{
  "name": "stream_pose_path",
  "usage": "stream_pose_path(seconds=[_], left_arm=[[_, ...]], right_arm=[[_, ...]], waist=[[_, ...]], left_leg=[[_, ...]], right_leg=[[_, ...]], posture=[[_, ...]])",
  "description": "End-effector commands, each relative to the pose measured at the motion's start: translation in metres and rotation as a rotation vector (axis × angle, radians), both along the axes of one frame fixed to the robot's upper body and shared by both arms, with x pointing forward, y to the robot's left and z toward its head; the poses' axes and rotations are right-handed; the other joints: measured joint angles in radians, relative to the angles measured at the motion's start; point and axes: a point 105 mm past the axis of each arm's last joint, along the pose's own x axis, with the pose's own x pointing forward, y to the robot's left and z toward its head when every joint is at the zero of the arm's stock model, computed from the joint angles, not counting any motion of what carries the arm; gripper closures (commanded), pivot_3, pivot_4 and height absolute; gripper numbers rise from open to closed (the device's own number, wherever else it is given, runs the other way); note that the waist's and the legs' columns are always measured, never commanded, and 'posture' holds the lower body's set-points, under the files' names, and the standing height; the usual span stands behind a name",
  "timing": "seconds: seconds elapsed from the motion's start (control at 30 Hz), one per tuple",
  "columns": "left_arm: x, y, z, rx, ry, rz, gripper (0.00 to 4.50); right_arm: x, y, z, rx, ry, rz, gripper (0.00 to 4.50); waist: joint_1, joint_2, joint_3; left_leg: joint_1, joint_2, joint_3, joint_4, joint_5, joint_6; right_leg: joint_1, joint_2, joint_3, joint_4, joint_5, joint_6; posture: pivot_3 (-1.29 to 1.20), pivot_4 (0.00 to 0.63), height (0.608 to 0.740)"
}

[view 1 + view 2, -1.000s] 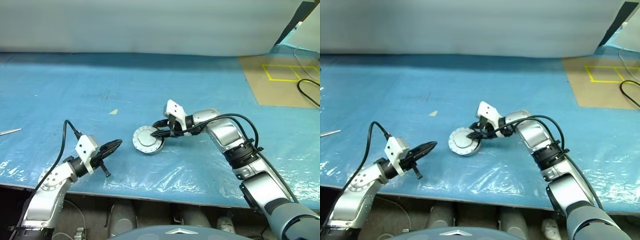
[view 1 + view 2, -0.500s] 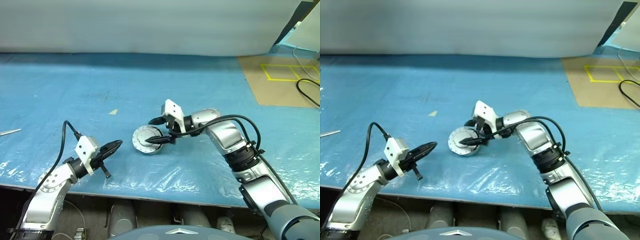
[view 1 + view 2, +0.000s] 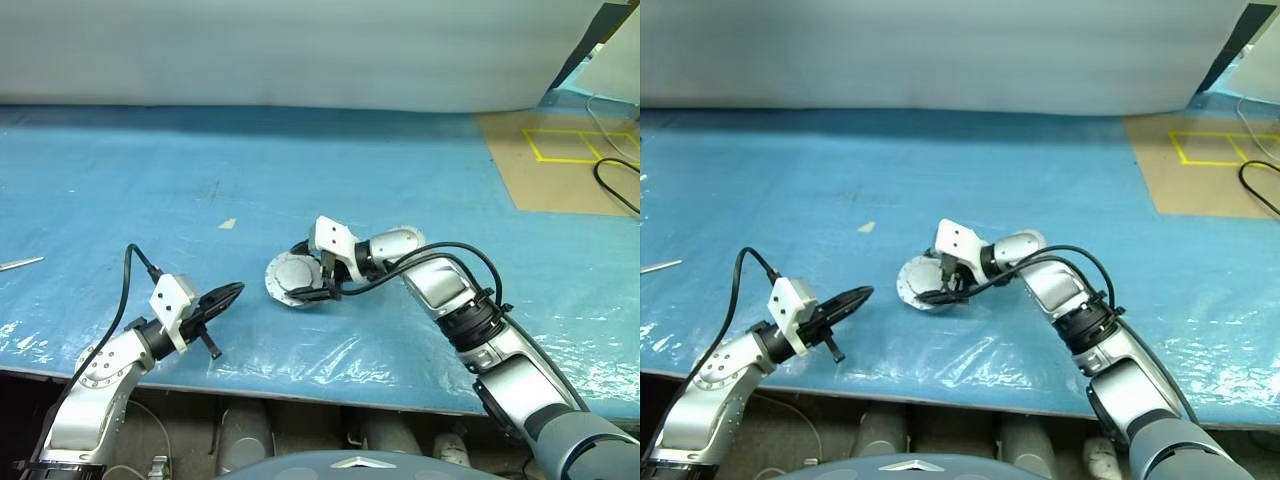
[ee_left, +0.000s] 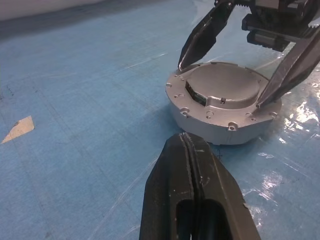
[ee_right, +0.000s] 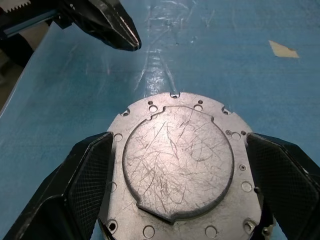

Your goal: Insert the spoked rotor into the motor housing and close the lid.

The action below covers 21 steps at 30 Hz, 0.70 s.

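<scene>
The motor housing point(image 4: 220, 120) sits on the blue sheet in the middle of the table, a short round metal cup. The lid point(image 5: 177, 160) lies flat on top of it, plain scratched grey face up. My right gripper point(image 3: 303, 275) is open, one finger point(image 4: 205, 35) on each side of the housing near its rim. My left gripper point(image 3: 228, 292) is shut and empty, hovering a short way to the housing's left, its tip point(image 4: 185, 137) pointing at it. The spoked rotor is out of view.
A small paper scrap point(image 3: 228, 223) lies behind the housing. A brown board with yellow tape point(image 3: 560, 160) and a black cable point(image 3: 615, 185) are at the far right. A thin metal piece point(image 3: 20, 264) lies at the left edge. Crinkled clear film covers the table's front edge.
My right gripper opened wide and shifted left and slightly down, from resting over the lid to straddling the housing. The left arm stayed still.
</scene>
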Motion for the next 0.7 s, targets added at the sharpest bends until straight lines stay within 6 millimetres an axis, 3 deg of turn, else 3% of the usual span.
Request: stream_pose_path(seconds=[0.03,0.23,0.33,0.43,0.7], left_arm=[[0.002,-0.002,0.010,-0.005,-0.041,-0.008,4.50],[0.005,-0.003,0.010,-0.003,-0.047,-0.009,4.50],[0.005,-0.003,0.010,-0.004,-0.048,-0.008,4.50],[0.006,-0.003,0.009,-0.001,-0.050,-0.007,4.50],[0.007,-0.004,0.009,-0.009,-0.052,-0.008,4.50]], right_arm=[[-0.004,0.001,-0.003,-0.010,-0.019,0.028,0.02],[0.002,-0.002,-0.010,-0.034,-0.045,0.010,0.02],[0.004,-0.002,-0.007,-0.016,-0.048,0.007,0.64],[0.004,-0.004,-0.007,-0.021,-0.045,0.011,1.53],[0.008,-0.004,0.008,0.026,-0.012,-0.015,1.53]], waist=[[0.000,0.000,0.000],[0.000,0.000,0.000],[-0.001,0.000,0.000],[0.000,0.000,0.000],[0.002,0.000,0.000]], left_leg=[[0.000,0.000,0.000,0.000,0.000,0.000],[0.003,0.000,0.000,0.000,0.000,0.000],[0.005,0.000,0.000,0.000,0.000,0.000],[0.008,0.000,0.000,0.000,0.000,0.000],[0.010,0.000,0.000,0.000,0.000,0.000]], right_leg=[[0.000,0.000,0.000,0.000,0.000,0.000],[0.002,0.000,0.000,0.001,0.000,0.000],[0.005,0.000,0.000,0.000,0.000,0.000],[0.008,0.000,0.000,0.000,0.000,0.000],[0.011,0.000,0.000,0.000,0.000,0.000]], posture=[[0.00,0.150,0.740],[0.00,0.150,0.740],[0.00,0.150,0.740],[0.00,0.150,0.740],[0.00,0.150,0.740]])
